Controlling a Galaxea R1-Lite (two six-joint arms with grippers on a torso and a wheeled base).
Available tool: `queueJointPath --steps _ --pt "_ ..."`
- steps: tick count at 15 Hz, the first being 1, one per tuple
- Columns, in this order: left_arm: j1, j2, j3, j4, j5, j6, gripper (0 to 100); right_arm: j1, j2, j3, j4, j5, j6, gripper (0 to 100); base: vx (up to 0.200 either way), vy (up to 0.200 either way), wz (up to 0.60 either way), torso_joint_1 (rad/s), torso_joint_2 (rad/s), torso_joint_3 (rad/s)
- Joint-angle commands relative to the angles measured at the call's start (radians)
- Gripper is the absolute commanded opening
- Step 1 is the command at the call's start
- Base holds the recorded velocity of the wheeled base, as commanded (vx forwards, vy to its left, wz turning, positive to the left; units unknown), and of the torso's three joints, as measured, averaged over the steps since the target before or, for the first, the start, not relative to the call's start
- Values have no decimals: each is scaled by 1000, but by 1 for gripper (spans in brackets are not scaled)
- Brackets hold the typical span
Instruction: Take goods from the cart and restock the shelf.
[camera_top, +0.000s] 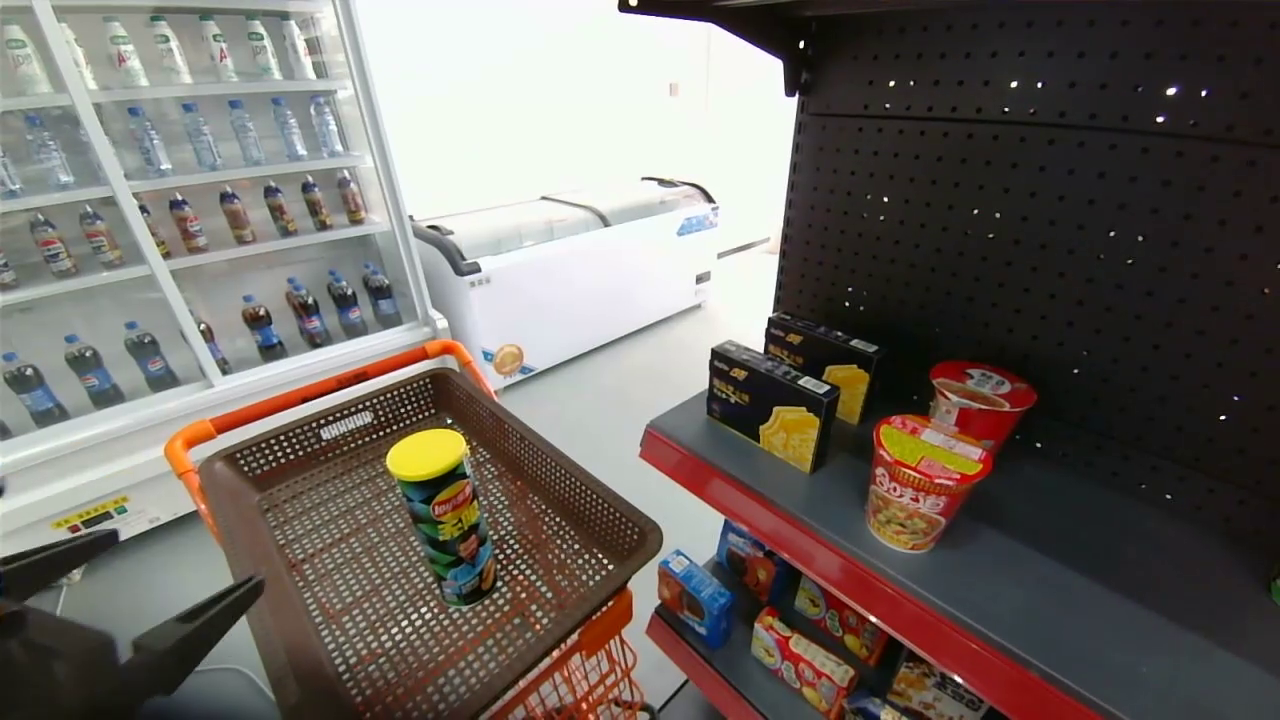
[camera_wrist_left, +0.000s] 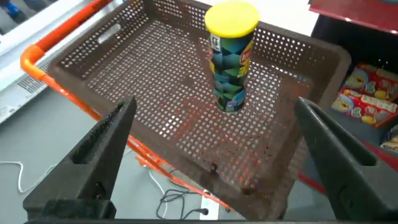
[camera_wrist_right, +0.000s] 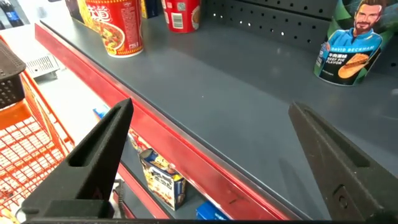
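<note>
A chip can (camera_top: 442, 516) with a yellow lid stands upright in the middle of the brown cart basket (camera_top: 300, 560). My left gripper (camera_top: 188, 558) hangs open just outside the basket's near corner, apart from the can. In the left wrist view the can (camera_wrist_left: 231, 56) stands beyond the open left gripper (camera_wrist_left: 216, 106), with the basket floor (camera_wrist_left: 155, 93) bare around it. My right gripper (camera_wrist_right: 211, 109) is open and holds nothing, hovering over the front of the grey shelf (camera_wrist_right: 236, 81). A second chip can (camera_wrist_right: 347, 43) stands on that shelf near the pegboard back.
On the shelf (camera_top: 1050, 590) stand two dark boxes (camera_top: 770, 405) and two noodle cups (camera_top: 920, 480). Snack packs (camera_top: 800, 660) fill the lower shelf. A drinks cooler (camera_top: 180, 200) stands left of the cart and a chest freezer (camera_top: 570, 280) beyond it.
</note>
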Motion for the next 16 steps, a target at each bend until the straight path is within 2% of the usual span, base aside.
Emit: queueJointPath --steps 1,6,8,10,14,16 --pt "-49 280 -5 -120 -13 9 100 0 1 0 0 0 0 100 0 0 0 0 0 0" --pt "-52 490 -23 -187 -36 -4 100 0 1 0 0 0 0 100 0 0 0 0 0 0" --pt "-50 582 -29 -269 -36 -11 100 0 1 0 0 0 0 100 0 0 0 0 0 0" --pt "-50 645 -26 -327 -34 -37 100 0 1 0 0 0 0 100 0 0 0 0 0 0" --pt "-32 755 -14 -490 -34 -40 100 0 1 0 0 0 0 100 0 0 0 0 0 0" --pt "-27 844 -14 -618 -33 -40 100 0 1 0 0 0 0 100 0 0 0 0 0 0"
